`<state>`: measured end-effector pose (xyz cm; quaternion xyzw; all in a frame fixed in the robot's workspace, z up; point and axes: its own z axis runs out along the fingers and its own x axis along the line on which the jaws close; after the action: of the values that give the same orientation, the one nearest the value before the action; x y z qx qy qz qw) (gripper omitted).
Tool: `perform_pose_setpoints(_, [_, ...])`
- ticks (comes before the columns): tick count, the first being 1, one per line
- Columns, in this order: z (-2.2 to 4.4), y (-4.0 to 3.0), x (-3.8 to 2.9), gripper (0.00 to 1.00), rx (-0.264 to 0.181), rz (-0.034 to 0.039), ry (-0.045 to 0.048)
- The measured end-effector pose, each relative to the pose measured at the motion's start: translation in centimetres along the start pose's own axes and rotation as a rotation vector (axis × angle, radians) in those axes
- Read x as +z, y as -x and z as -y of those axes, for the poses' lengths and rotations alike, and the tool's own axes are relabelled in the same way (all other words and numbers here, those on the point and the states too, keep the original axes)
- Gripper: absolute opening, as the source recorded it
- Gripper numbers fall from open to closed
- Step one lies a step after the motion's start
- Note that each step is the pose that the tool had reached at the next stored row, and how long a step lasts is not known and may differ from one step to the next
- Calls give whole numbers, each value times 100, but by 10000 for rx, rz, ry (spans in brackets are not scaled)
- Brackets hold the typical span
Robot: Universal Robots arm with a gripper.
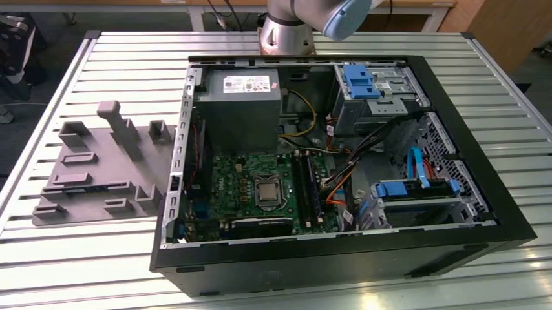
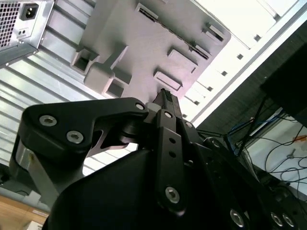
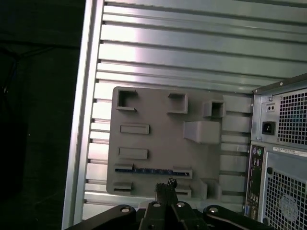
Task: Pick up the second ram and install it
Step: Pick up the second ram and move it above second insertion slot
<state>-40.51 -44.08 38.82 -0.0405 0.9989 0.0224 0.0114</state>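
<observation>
The second ram (image 3: 144,170) is a thin blue stick lying flat in a groove of the grey fixture plate (image 3: 158,139), near the plate's edge. In the exterior view the ram (image 1: 89,188) lies on the same plate (image 1: 95,168), at the exterior view's left of the open computer case (image 1: 345,258). My gripper (image 3: 165,184) hangs well above the plate, roughly over the ram, with its fingers (image 2: 165,98) pressed together and nothing between them. The green motherboard (image 1: 245,184) with its long black memory slots (image 1: 307,187) lies inside the case.
The plate carries several raised blocks and a tall post (image 1: 125,132). The case holds a grey power supply (image 1: 237,103), blue drive brackets (image 1: 405,190) and loose cables (image 1: 345,174). All of it stands on a slatted metal table (image 1: 86,258). The case's rear panel (image 3: 283,158) rises beside the plate.
</observation>
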Motion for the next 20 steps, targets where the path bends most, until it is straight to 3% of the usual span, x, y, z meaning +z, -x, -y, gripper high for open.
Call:
perform_pose_setpoints(13, [-1,0,-1,11,-42,-3,1])
perform_pose_setpoints(20, [-1,-13,0,11,-890,-40,22])
